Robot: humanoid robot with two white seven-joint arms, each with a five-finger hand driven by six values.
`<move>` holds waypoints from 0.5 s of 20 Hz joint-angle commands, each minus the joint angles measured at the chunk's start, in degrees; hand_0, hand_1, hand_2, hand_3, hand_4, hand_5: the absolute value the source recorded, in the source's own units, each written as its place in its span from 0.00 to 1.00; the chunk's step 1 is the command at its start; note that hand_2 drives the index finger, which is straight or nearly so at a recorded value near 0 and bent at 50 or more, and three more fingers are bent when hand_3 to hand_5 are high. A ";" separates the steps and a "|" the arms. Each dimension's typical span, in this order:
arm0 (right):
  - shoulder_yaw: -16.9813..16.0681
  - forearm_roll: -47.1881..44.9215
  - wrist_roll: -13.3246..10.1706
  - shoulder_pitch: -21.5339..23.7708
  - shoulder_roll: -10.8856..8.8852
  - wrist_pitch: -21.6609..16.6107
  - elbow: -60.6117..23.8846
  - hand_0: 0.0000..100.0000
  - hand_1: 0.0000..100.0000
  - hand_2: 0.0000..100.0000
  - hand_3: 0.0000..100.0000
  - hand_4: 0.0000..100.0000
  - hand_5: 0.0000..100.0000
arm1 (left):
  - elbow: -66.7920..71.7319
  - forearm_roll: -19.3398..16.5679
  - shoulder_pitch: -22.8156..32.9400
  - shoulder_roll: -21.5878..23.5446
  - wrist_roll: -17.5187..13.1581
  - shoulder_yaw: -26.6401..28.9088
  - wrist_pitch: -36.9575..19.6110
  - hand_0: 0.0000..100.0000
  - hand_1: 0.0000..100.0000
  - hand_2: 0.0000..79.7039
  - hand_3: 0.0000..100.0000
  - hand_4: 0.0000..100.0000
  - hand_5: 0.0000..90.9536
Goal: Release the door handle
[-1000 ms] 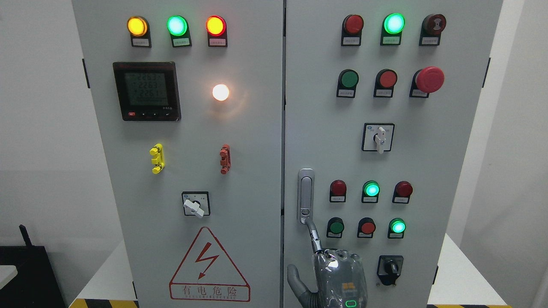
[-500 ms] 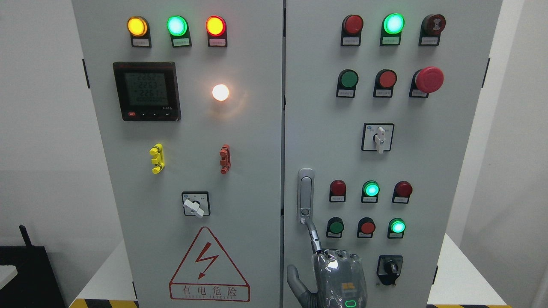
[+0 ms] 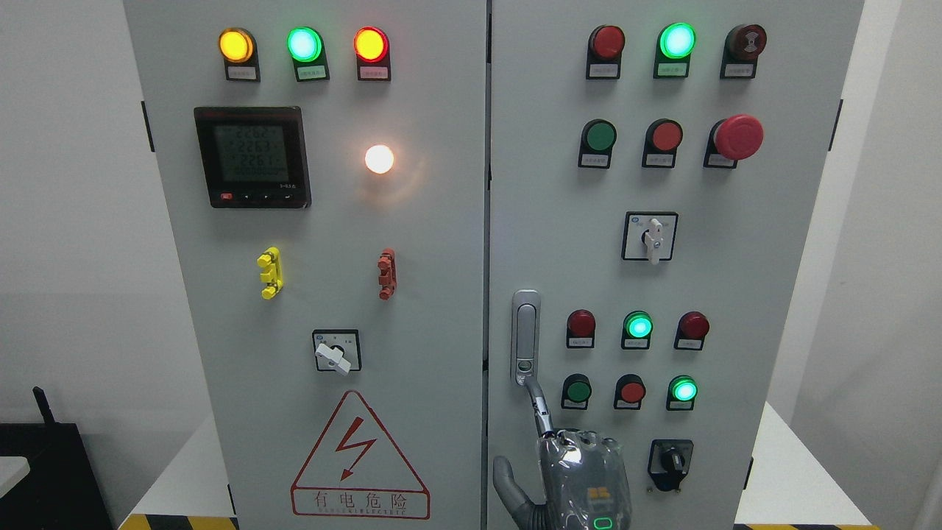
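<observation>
Grey cabinet door (image 3: 736, 294) carries a silver door handle (image 3: 525, 335) near its left edge; the right hand (image 3: 581, 478) — one finger (image 3: 539, 401) extended, touching the handle's foot (clasping nothing) — sits just below, keeping still.

head view | level, close, facing cabinet (image 3: 412, 243) doors (probably square-on)

Matt painted cabinet (image 3: 412, 243) (handle (image 3: 525, 335) shiny metal).
</observation>
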 commanded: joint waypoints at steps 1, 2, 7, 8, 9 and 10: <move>0.13 0.07 -0.27 0.22 0.08 -0.02 0.66 0.40 0.39 0.14 1.00 1.00 0.97 | -0.88 0.01 0.00 0.00 -0.05 -0.70 -0.02 0.12 0.39 0.00 0.00 0.00 0.00; 0.21 0.07 -0.27 0.22 -0.01 -0.02 0.75 0.40 0.39 0.14 1.00 1.00 0.97 | -0.88 0.01 0.00 0.00 -0.05 -0.70 -0.02 0.12 0.39 0.00 0.00 0.00 0.00; 0.21 0.07 -0.27 0.13 -0.01 -0.02 0.40 0.40 0.39 0.14 1.00 1.00 0.97 | -0.88 0.01 0.00 0.00 -0.05 -0.70 -0.02 0.12 0.39 0.00 0.00 0.00 0.00; 0.21 0.07 -0.27 -0.04 -0.01 -0.11 0.40 0.40 0.39 0.14 1.00 1.00 0.97 | -0.88 -0.08 0.00 0.00 -0.05 -0.70 -0.02 0.12 0.39 0.00 0.00 0.00 0.00; 0.21 -0.02 -0.35 0.04 -0.01 -0.11 0.49 0.40 0.39 0.14 1.00 1.00 0.97 | -0.88 -0.08 0.00 0.00 -0.05 -0.70 -0.02 0.12 0.39 0.00 0.00 0.00 0.00; 0.04 -0.02 -0.70 0.13 -0.01 -0.11 0.40 0.40 0.39 0.14 1.00 1.00 0.97 | -0.88 0.01 0.00 0.00 -0.05 -0.70 -0.02 0.12 0.39 0.00 0.00 0.00 0.00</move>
